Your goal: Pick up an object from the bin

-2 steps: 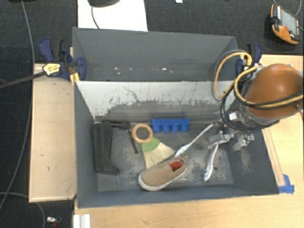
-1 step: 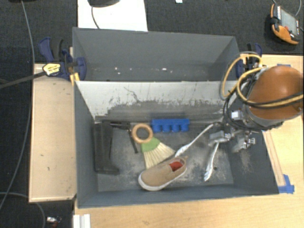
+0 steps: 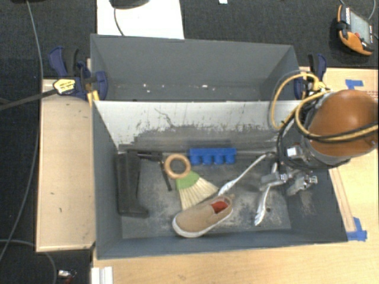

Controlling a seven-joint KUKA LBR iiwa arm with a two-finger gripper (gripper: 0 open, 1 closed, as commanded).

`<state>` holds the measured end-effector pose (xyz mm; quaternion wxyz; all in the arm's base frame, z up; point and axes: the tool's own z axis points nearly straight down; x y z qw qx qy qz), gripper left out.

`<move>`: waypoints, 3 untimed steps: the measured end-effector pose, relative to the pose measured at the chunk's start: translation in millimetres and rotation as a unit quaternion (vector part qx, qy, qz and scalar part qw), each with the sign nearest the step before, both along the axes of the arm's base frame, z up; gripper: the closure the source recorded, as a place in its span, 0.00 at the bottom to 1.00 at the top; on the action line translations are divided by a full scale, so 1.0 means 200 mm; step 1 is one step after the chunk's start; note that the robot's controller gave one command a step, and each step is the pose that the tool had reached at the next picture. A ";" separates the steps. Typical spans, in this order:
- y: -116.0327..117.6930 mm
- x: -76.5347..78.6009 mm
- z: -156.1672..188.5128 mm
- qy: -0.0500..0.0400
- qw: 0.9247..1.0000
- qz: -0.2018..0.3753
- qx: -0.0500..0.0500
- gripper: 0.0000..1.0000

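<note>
Nothing seems picked yet: I see the gripper [image 3: 283,181] low near the bin's [image 3: 195,114] right wall, beside a silvery utensil [image 3: 259,212], and I cannot tell whether its jaws are open or closed.

One camera above the bin [image 3: 195,70]; slightly oblique.

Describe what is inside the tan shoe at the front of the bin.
The opening of the tan shoe shows a red insole. Further in, toward the toe, the upper covers the inside, so anything there cannot be seen.
</note>
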<state>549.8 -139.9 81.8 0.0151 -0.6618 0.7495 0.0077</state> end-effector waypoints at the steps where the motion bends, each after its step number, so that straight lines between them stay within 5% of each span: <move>1: -0.01 -0.07 -0.05 0.003 0.981 -0.193 0.000 1.00; 2: -0.01 -0.07 -0.05 0.003 0.981 -0.192 0.000 1.00; 3: -0.01 -0.14 0.44 0.004 0.984 -0.181 0.001 1.00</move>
